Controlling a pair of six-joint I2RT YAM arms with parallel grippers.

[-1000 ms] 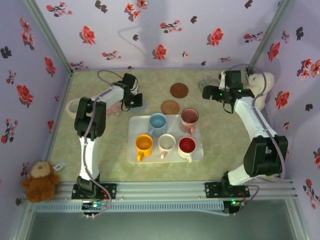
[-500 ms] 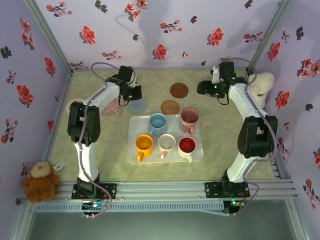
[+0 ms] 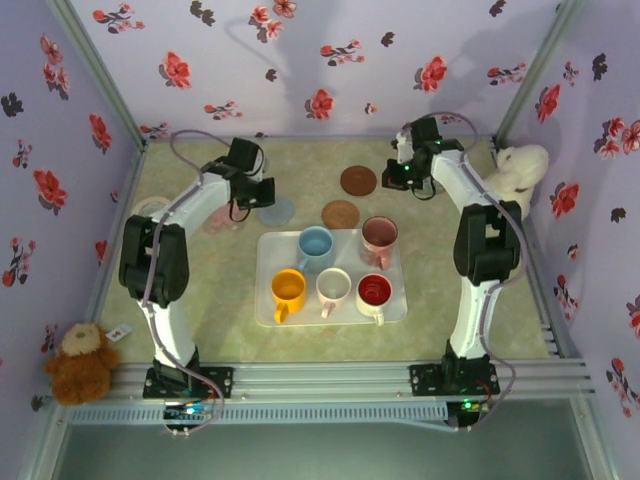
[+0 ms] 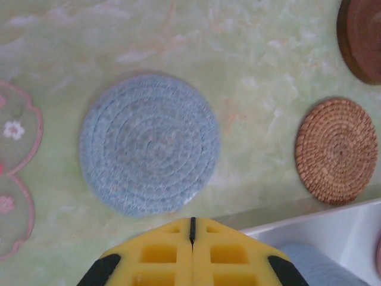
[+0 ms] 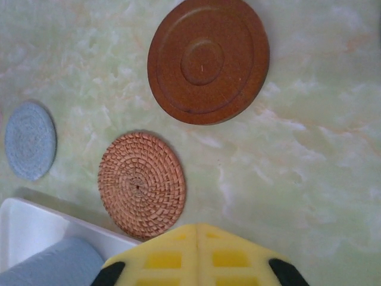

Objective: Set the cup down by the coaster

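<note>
1. Surface (image 3: 430, 255): pale green, marbled, walled on three sides by floral panels.

2. Left arm (image 3: 200, 200): reaches to the far left-centre of the surface. Left jaws are pressed together with only a thin seam between them and hold nothing. In the left wrist view they hang above the near edge of the blue-grey coaster.

3. Right arm (image 3: 470, 200): reaches to the far right-centre. Right jaws are closed together and empty. In the right wrist view they hang over bare surface just right of the rattan coaster.

4. Tray (image 3: 263, 285): white, rectangular, at the centre of the surface. It carries all five cups.

5. Soft toys: a brown teddy bear (image 3: 80, 360) at the near left, off the surface; a white plush (image 3: 520, 165) at the far right corner.

6. Cups, all upright on the tray, none gripped:
   - far row: blue cup (image 3: 316, 243), pink cup (image 3: 379, 236);
   - near row: orange cup (image 3: 288, 289), white cup (image 3: 333, 287), red cup (image 3: 374, 291).

7. Coasters, all flat on the surface beyond the tray:
   - wooden coaster (image 3: 358, 180), farthest back;
   - rattan coaster (image 3: 340, 213), just beyond the tray's far edge;
   - blue-grey coaster (image 3: 278, 211), left of the rattan one;
   - floral coaster (image 4: 15, 173), left of the blue-grey one.
</note>
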